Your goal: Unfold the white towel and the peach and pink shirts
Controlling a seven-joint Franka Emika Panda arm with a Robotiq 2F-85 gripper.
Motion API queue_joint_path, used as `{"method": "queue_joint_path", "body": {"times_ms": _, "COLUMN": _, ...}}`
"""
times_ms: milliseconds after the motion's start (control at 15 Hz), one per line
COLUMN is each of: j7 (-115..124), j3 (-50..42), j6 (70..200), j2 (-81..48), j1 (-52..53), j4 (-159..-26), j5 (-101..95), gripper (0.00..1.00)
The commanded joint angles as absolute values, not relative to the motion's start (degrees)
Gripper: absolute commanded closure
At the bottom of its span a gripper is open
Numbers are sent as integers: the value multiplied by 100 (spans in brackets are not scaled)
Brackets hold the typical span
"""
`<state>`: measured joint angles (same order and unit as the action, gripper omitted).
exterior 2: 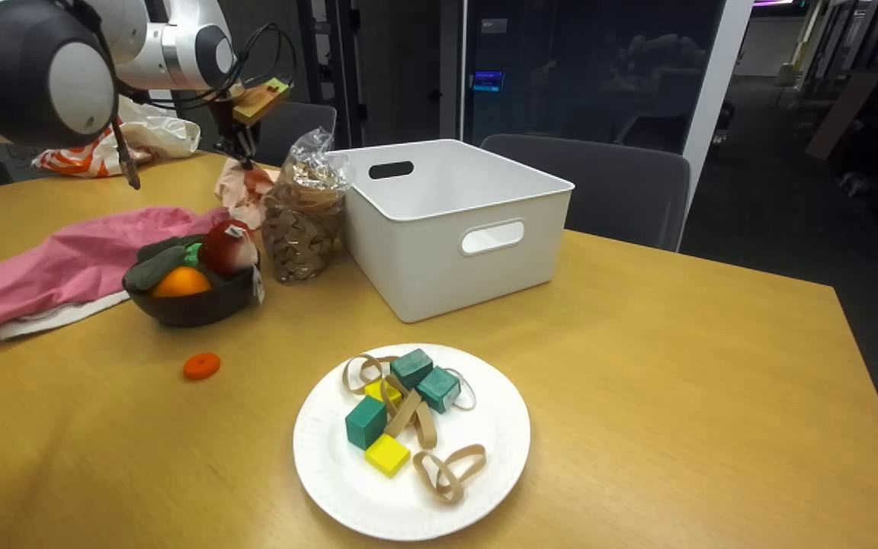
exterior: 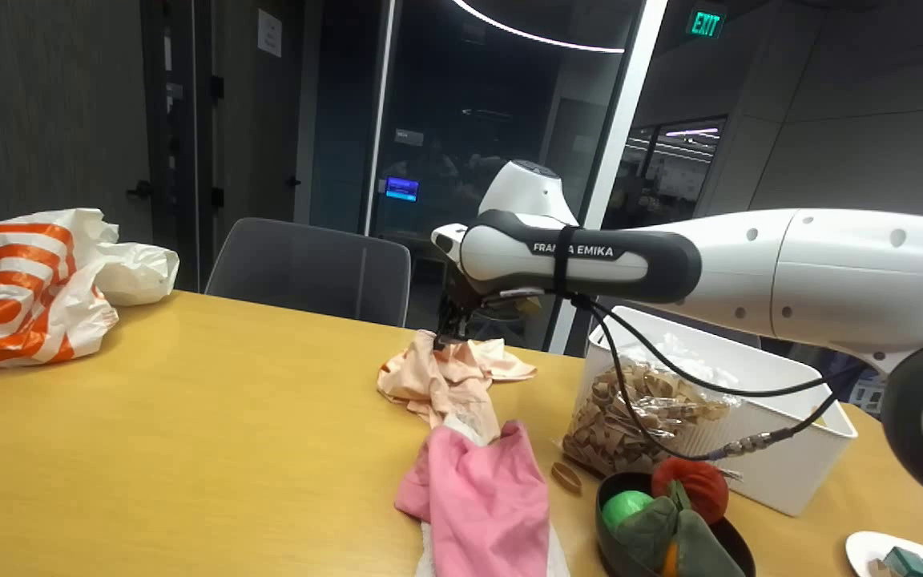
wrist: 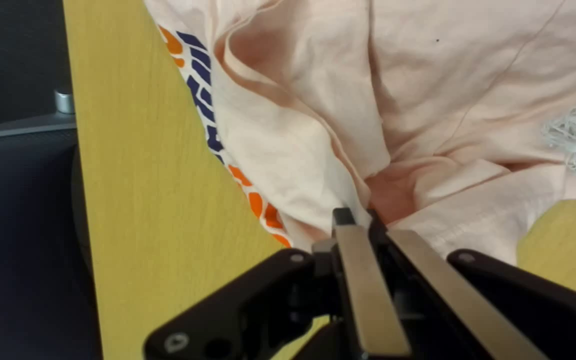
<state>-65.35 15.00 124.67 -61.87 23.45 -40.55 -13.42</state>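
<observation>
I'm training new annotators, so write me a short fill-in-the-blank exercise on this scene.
1. The gripper pinches a fold of the peach shirt, printed with dark and ____ patches.
2. The pink shirt lies over part of the ____ towel.
3. The blocks on the plate are green and ____.
4. The lit green sign reads ____.
Missing words: orange; white; yellow; EXIT.

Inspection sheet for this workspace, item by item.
Surface: wooden table.
Job's things: peach shirt crumpled; pink shirt wrinkled, lying over the towel, which is mostly hidden.
Clutter: ringed bag, bin, clear bag, filled bowl, orange disc, plate with blocks and bands.
Gripper: closed on a fold of the peach shirt.
Cables: black, looping below the arm.
Surroundings: chairs, EXIT sign.
</observation>
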Motion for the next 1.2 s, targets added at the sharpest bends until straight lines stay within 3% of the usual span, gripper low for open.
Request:
{"method": "queue_joint_path", "body": {"times_ms": 0, "j7": -6310, "j3": 1662, "j6": 12327, "j2": -5702, "j1": 2146, "j4": -4288, "j5": -1076, "gripper": 91}}
{"method": "queue_joint_path", "body": {"times_ms": 533, "j7": -5741, "j3": 1918, "j6": 11575, "j2": -4406, "j1": 1624, "j4": -5105, "j5": -447, "gripper": 91}}
{"method": "queue_joint_path", "body": {"times_ms": 1133, "j7": -5579, "j3": 2110, "j6": 11338, "j2": -2303, "j1": 846, "j4": -7343, "j5": 608, "gripper": 91}}
